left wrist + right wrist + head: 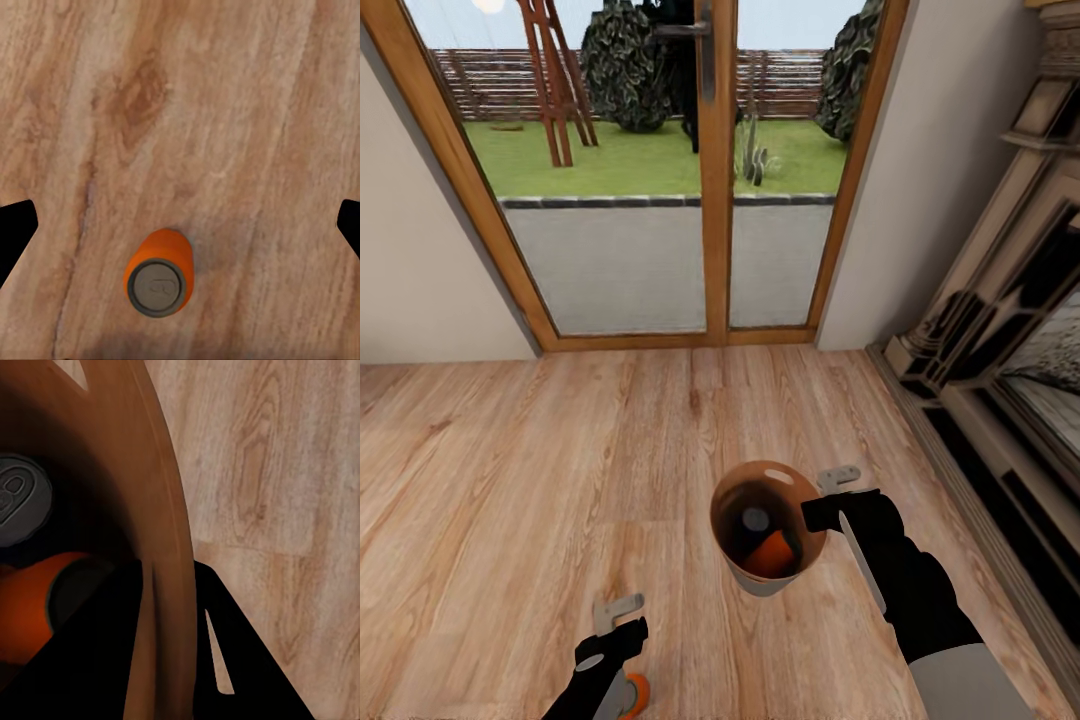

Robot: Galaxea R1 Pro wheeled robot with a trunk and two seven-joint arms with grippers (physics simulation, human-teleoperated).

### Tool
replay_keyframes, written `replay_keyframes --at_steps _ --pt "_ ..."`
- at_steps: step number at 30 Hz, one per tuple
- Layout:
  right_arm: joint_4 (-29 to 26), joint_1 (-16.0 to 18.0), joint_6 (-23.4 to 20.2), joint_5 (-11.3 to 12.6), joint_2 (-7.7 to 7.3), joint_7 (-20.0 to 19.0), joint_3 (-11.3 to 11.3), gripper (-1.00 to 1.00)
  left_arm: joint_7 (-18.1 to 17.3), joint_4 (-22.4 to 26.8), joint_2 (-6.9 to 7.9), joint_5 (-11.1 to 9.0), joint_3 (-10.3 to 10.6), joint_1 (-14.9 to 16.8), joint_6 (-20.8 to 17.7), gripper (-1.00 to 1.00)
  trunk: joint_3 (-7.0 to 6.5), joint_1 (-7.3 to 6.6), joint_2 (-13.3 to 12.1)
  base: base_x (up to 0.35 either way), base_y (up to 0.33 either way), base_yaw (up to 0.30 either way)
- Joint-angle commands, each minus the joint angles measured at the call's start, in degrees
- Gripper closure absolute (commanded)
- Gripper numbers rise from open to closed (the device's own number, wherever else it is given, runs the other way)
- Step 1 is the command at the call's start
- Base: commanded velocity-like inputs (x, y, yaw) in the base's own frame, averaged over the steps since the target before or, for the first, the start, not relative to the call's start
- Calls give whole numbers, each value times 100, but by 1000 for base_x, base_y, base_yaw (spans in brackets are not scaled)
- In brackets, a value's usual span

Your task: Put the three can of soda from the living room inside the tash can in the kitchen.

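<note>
Right gripper (830, 497): it's pinching the bin's wall near the rim, one finger (90, 660) sitting inside, the other outside, jaws closed down onto the wall between them.
Bin (732, 500): it's hanging off the floor in that grip, in front of the right arm, mouth facing up toward the head camera, coppery-brown inside, grey outside.
Cans in the bin: two are sitting at the bottom. One (756, 520) is showing its grey top straight up; the other (772, 555) is lying beside it, orange side showing. The right wrist camera is looking over the rim at the same pair, the grey top (19, 506) and the orange body (34, 615) close together.
Left gripper (622, 612): fingers are spread wide, gripping nothing; in its wrist camera the two dark fingertips (15, 232) are sitting far apart at the edges with bare planks between.
Third can (158, 271): it's standing upright on the floor, grey top up, below the spread fingers and clear of both. From the head camera just an orange sliver (636, 692) is peeking out beside the left arm at the lower edge.
Floor (540, 470): light wood planks, running out ahead.
Glass doors (715, 170): wood-framed, straight ahead, with lawn, fence and bushes behind.
Fireplace surround (1000, 330): it's running along the right side.
</note>
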State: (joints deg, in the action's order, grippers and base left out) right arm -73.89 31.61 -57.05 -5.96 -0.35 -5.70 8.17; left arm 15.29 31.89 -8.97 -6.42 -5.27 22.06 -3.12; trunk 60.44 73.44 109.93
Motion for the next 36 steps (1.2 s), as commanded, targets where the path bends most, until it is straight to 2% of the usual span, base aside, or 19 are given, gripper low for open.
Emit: replay_keyframes --at_steps 1,24,31,36 --pt "-2 3 -3 101 1 -19 0 100 0 -2 0 1 0 0 0 -100 27 22 42 0 0 0" --pt "-2 3 -4 101 1 -19 0 100 0 -1 0 1 -1 0 4 -100 650 527 965 0 0 0" --pt "-13 3 -7 98 2 -19 10 100 0 0 1 1 -4 0 4 -100 696 527 965 0 0 0" --pt "-280 3 -8 84 0 -19 2 100 0 1 8 4 -8 0 4 -100 702 527 965 0 0 0"
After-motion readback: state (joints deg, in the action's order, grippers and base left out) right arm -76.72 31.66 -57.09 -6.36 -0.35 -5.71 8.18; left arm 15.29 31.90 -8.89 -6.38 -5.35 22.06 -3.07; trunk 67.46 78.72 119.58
